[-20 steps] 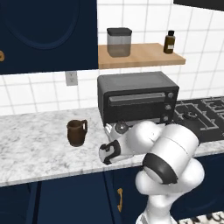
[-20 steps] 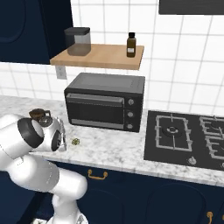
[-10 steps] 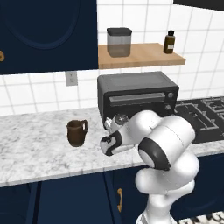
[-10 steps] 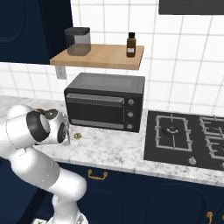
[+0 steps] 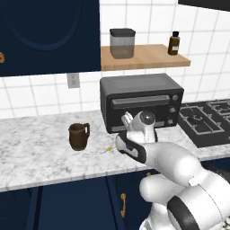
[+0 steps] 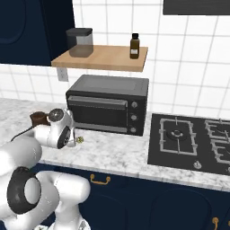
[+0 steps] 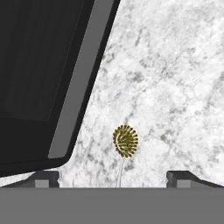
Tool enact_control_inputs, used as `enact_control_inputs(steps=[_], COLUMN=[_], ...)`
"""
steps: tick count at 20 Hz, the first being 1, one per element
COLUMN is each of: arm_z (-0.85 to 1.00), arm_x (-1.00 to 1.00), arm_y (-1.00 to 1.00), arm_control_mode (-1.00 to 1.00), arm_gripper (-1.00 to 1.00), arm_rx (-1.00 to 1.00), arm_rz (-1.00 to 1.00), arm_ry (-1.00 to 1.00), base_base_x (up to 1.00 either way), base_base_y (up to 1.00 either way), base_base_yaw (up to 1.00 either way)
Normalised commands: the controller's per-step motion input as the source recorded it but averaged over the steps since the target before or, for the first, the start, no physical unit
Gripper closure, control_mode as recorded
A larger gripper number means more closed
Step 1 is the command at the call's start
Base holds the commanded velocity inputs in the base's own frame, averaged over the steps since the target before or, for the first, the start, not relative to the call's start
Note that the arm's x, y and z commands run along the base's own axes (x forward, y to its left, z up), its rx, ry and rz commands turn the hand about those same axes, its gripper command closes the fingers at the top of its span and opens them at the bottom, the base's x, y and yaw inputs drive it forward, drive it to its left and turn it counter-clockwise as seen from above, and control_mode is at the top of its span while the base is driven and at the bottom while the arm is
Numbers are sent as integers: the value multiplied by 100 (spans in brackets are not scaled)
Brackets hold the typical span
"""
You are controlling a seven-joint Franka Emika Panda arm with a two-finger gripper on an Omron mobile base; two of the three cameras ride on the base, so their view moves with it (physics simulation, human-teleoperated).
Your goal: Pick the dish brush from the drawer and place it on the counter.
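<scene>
Hand view: the gripper (image 7: 113, 177) is spread wide, grasping nothing, its tips at 7 and 5 o'clock. Between them the brush (image 7: 125, 141) lies on the counter (image 7: 175, 87), oven (image 7: 39, 65) at 10 o'clock.

The white arm folds forward and low over the white-and-grey speckled marble counter (image 5: 40, 152), its two-finger gripper (image 7: 113, 178) pointing down, dark fingertips (image 7: 178, 176) spread wide apart with nothing clamped between them.
</scene>
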Motion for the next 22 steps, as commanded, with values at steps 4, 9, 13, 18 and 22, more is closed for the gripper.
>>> enact_control_inputs(steps=[4,9,13,18,22], arm_z=[100,100,100,100,100], arm_x=[-77,-94,-100,-91,-12], arm_y=[-79,-97,-72,-34,22], arm_control_mode=[-100,-100,-100,-100,-100], arm_gripper=[-100,-100,-100,-100,-100], arm_rx=[6,9,15,19,10], arm_rz=[4,20,24,29,26], arm_ry=[20,1,-6,-21,-31], base_base_x=[0,0,0,0,0], base_base_y=[0,0,0,0,0], base_base_yaw=[0,0,0,0,0])
